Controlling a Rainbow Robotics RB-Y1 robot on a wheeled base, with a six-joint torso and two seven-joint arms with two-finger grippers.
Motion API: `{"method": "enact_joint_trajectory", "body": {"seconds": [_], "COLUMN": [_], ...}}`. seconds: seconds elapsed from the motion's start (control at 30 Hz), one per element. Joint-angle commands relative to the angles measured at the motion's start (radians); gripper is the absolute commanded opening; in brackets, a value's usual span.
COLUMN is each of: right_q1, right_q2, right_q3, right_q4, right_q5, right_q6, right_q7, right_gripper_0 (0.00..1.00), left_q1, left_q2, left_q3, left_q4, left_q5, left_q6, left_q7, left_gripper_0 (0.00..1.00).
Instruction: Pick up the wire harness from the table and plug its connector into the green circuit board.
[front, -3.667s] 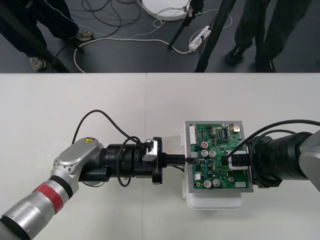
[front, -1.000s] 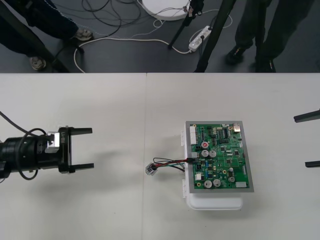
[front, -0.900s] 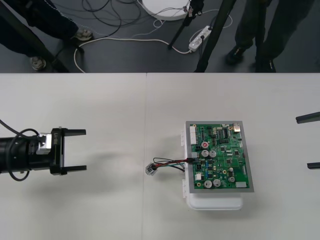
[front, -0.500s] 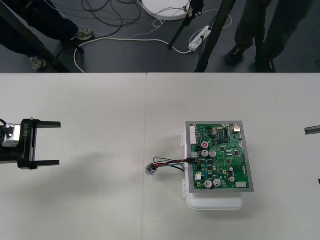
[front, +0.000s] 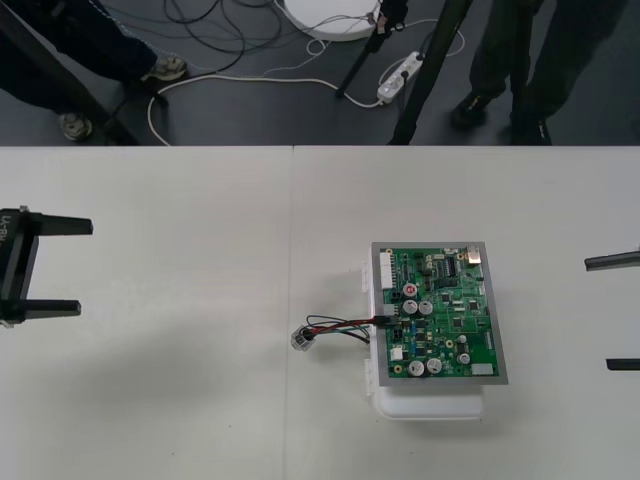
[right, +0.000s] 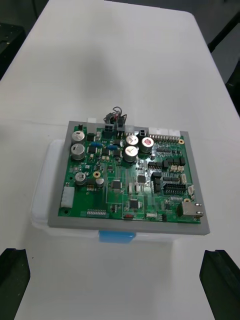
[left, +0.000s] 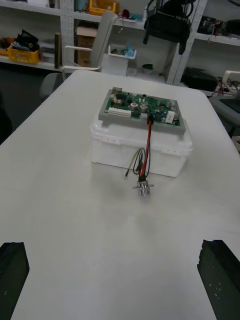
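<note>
- Both arms have drawn back from the board (front: 440, 310). The left tool (front: 55, 268) is now at the left edge of the table (front: 200, 400) and the right tool (front: 615, 313) at the right edge, each empty with fingers spread apart.
- The harness (front: 340, 326) lies just left of the board, its plug (front: 384, 320) apparently seated at the board's left edge and its socket (front: 302, 338) resting on the table.
- Its long axis runs left to right. The socket end points at the left tool, well apart, and the board stands between harness and right tool.
- The writing "RB-Y1" is legible on the left tool.
</note>
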Motion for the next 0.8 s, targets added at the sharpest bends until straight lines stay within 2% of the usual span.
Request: {"method": "enact_joint_trajectory", "body": {"seconds": [0.03, 0.8], "right_q1": [-0.032, -0.034], "right_q2": [0.032, 0.032], "right_q3": [0.0, 0.0], "right_q4": [-0.033, -0.047], "right_q5": [0.006, -0.09], "right_q6": [0.01, 0.003], "right_q7": [-0.001, -0.018], "right_gripper_0": [1.0, 1.0], "left_q1": [0.023, 0.024], "left_q2": [0.09, 0.147], "left_q3": [0.034, 0.095], "left_q4": [-0.068, -0.203], "left_q5": [0.046, 0.131], "left_q6": [-0.049, -0.049], "left_q7": [0.041, 0.12], "left_gripper_0": [1.0, 1.0]}}
